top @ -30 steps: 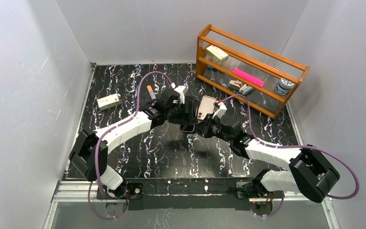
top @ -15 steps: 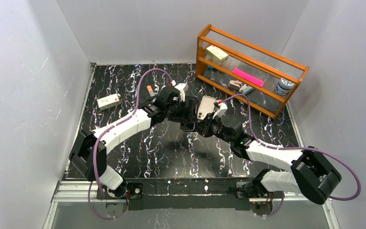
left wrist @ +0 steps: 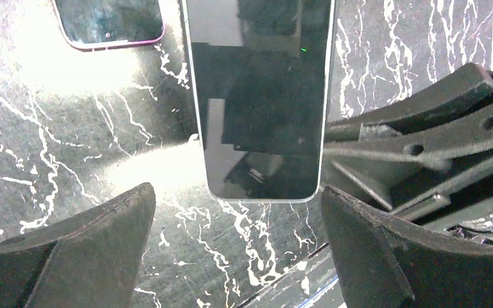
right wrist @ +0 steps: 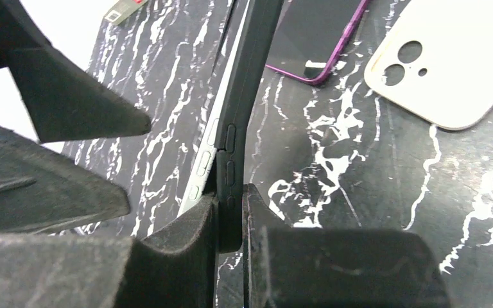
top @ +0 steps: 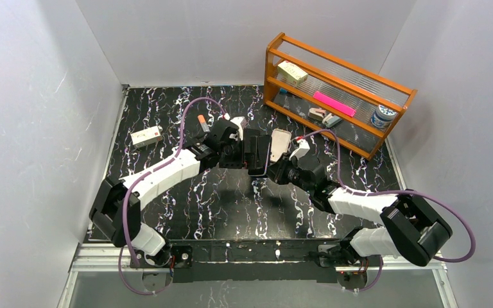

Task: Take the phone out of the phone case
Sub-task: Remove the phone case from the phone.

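Observation:
My right gripper (right wrist: 231, 221) is shut on the lower edge of a black phone case (right wrist: 241, 109), held on edge above the table. The phone (right wrist: 200, 168), with a pale silver edge, has its side peeling out of the case on the left. In the left wrist view the phone's dark screen (left wrist: 260, 96) faces the camera, just ahead of my left gripper (left wrist: 237, 196), whose fingers (left wrist: 96, 240) stand wide apart and touch nothing. From above, the cased phone (top: 257, 153) sits between the left gripper (top: 242, 151) and the right gripper (top: 276, 168).
A beige case with camera holes (right wrist: 436, 70) and a purple-edged phone (right wrist: 314, 38) lie on the black marbled table (top: 186, 199). A wooden rack (top: 334, 90) with small items stands at the back right. A small box (top: 146, 136) lies at the left.
My left gripper's jaws have opened wide and no longer grip the phone. The left arm has shifted slightly left, the right gripper slightly right; the right gripper keeps its hold on the case.

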{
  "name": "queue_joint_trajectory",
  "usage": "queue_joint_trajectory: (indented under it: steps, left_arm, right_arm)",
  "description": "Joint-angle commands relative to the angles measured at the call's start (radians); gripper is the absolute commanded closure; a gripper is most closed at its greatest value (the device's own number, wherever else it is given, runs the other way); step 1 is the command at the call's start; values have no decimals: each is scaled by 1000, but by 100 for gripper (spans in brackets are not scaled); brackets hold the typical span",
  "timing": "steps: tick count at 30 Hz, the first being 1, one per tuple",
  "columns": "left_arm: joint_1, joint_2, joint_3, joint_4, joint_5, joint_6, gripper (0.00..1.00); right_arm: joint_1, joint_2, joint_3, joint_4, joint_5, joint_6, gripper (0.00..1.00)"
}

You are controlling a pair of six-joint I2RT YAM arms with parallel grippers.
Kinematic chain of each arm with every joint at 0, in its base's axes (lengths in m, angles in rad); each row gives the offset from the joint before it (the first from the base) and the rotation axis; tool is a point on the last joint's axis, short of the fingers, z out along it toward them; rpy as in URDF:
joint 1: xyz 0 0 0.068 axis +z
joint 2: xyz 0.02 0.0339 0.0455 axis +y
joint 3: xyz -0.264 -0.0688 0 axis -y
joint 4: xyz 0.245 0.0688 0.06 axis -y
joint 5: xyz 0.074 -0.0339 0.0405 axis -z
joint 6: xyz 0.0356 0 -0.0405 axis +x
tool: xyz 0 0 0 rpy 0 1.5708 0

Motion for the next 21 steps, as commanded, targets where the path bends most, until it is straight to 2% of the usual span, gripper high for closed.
queue_joint_trajectory:
  steps: [1, 21]
  left_arm:
    - [-1, -69, -35, -28, -34, -46, 2]
    - [-9, -40, -106, 124, 73, -113, 2]
  right_arm:
    - [-8, -3, 9, 125, 39, 16, 99]
    - [-9, -1, -10, 187, 3, 49, 99]
